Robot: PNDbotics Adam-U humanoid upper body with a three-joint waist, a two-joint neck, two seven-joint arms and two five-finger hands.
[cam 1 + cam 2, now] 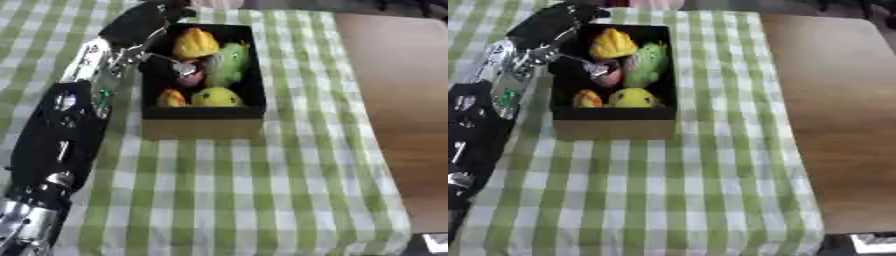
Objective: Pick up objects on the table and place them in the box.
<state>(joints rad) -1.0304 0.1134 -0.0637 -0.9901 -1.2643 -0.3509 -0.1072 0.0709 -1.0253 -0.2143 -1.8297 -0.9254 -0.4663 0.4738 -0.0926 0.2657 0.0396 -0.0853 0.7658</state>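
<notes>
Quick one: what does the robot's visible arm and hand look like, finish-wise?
Left arm: bulky black shells with silver metal joints near the elbow and at the lower edge, plus a small green spot on the forearm. Left hand: black with thin silver fingers.

I can read no text, label, brand, number or sign anywhere here, neither on the box point(203, 116) nor on my arm.

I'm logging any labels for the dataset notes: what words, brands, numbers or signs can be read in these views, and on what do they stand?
None can be read.
The box and the toys inside it show no print.
The green checked tablecloth has no writing.
The left hand and its arm carry no legible marking.
A white thing at the lower right corner is too blurred to read.
</notes>
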